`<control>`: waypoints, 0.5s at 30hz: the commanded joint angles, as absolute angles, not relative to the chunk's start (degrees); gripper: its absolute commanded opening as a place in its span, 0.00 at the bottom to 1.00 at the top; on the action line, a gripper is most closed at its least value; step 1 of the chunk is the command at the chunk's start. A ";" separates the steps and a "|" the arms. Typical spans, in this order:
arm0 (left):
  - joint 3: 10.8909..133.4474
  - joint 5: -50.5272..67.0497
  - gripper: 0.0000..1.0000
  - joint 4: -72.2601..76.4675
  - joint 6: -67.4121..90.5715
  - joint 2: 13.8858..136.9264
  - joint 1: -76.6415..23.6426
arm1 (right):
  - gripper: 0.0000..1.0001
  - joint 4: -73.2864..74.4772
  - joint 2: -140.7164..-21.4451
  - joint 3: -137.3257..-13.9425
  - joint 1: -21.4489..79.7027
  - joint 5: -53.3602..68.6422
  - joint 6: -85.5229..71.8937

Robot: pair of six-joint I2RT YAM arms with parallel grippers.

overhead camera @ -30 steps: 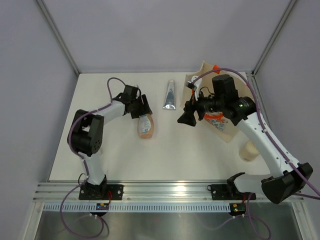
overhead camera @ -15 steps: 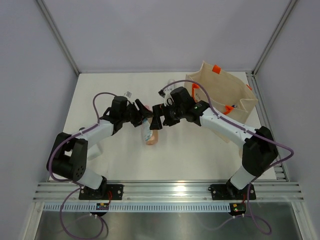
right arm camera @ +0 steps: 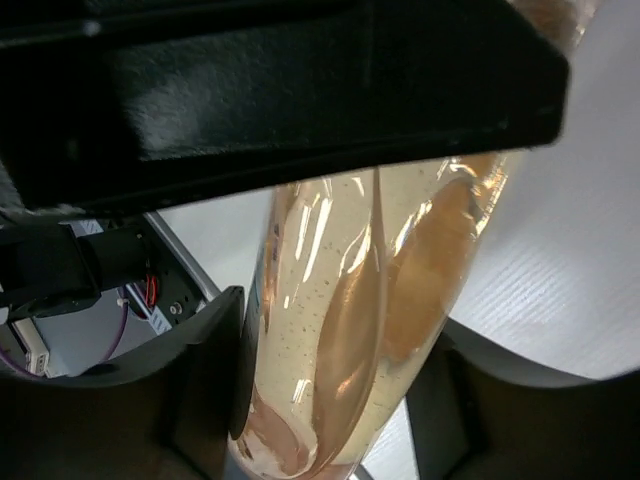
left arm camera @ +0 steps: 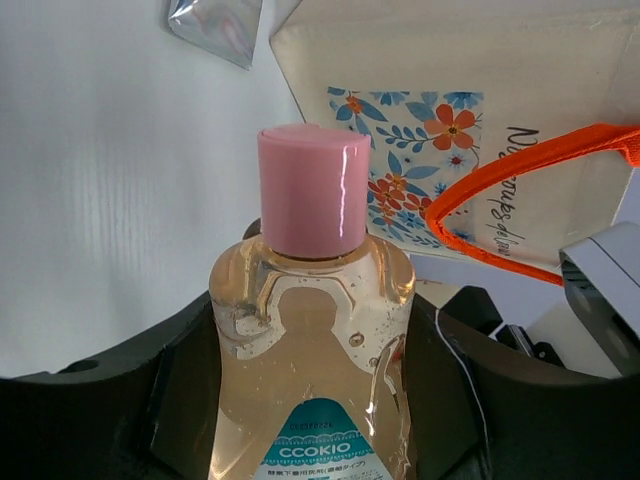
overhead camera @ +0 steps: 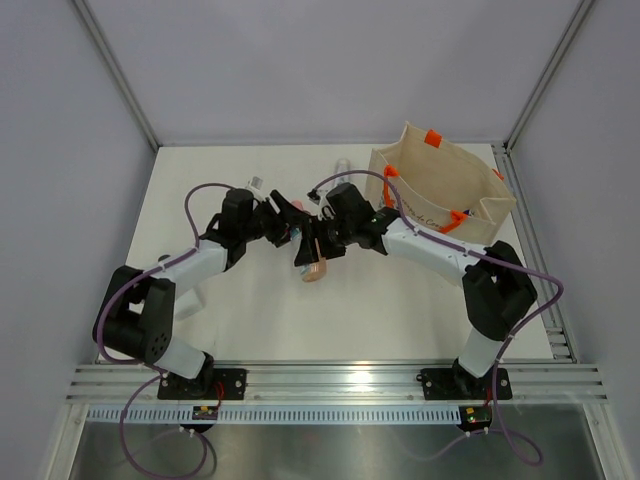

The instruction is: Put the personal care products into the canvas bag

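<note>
Both arms meet mid-surface [overhead camera: 380,310], left of the canvas bag [overhead camera: 425,200]. Left claw [overhead camera: 288,232] is clamped on the peach-pink bottle [overhead camera: 314,264]. Its wrist view shows the bottle wedged between both fingers, pink cap [left arm camera: 312,190] pointing at the bag's floral side and an orange handle [left arm camera: 540,165]. Right claw [overhead camera: 322,246] is on the same bottle from the other side. Its wrist view has the clear body filling the gap between the fingers, so it looks clenched on it too. Bottle is tilted, outside the bag; can't tell if it touches the surface. Bag stands upright at the far right, mouth open. Silver tube [overhead camera: 342,166] lies beyond the claws, just left of the bag.
</note>
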State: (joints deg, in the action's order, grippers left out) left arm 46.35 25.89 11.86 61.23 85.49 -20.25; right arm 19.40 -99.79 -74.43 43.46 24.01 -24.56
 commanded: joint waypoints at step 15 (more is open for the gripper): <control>48.16 43.24 0.99 35.09 67.34 86.05 -20.48 | 0.00 23.27 -88.07 -74.17 33.77 36.36 -2.12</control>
